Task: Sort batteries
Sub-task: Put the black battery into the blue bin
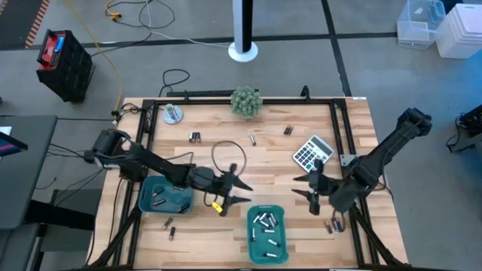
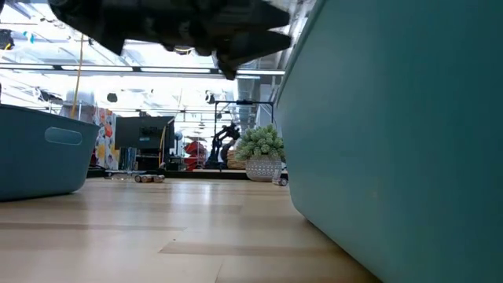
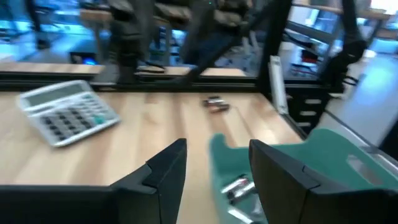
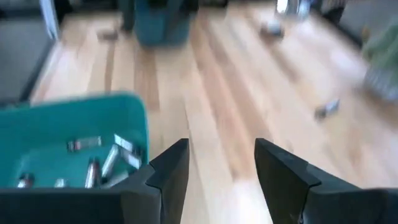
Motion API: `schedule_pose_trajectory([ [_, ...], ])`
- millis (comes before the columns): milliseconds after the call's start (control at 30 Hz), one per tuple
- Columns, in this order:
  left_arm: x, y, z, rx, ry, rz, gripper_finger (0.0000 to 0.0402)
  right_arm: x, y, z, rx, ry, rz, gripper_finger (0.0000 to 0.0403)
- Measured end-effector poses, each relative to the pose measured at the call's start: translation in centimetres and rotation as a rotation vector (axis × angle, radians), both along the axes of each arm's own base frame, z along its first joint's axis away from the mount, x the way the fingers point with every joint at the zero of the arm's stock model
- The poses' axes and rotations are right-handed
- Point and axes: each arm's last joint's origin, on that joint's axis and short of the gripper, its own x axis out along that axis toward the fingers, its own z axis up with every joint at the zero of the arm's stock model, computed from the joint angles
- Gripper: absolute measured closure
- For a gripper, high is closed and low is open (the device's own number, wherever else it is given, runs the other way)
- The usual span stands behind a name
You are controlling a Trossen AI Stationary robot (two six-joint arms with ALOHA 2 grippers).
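Nearest the front edge, the teal tray [image 1: 267,235] is collecting silvery batteries [image 1: 266,223], and the left gripper [image 1: 239,188] is hovering just behind it with fingers spread and nothing between them, probably free to fetch another. The right gripper [image 1: 315,190] is moving empty and spread beside the calculator [image 1: 312,150], while loose dark cells [image 1: 195,136] are lying farther back, presumably meant for the second tray [image 1: 164,194].
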Motion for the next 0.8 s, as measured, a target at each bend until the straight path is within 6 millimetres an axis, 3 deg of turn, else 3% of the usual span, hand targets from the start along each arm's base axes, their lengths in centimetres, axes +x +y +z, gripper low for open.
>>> schedule_pose_trajectory([
  [233,-3.1,1.4,0.5,0.018,-0.012,0.072,0.0235,0.5,1.6,-1.7,0.130,0.401,-0.095,0.0194],
  [433,-4.5,2.1,0.3,0.043,-0.002,0.115,0.0235,-0.8,4.1,-3.5,0.260,0.669,-0.175,0.0182],
  [533,-5.0,2.6,0.0,0.046,0.006,0.130,0.0235,-1.9,5.6,-4.2,0.346,0.744,-0.217,0.0179],
  [800,-5.0,3.5,-0.1,0.052,0.013,0.162,0.0235,-4.7,8.6,-5.2,0.447,0.745,-0.293,0.0176],
])
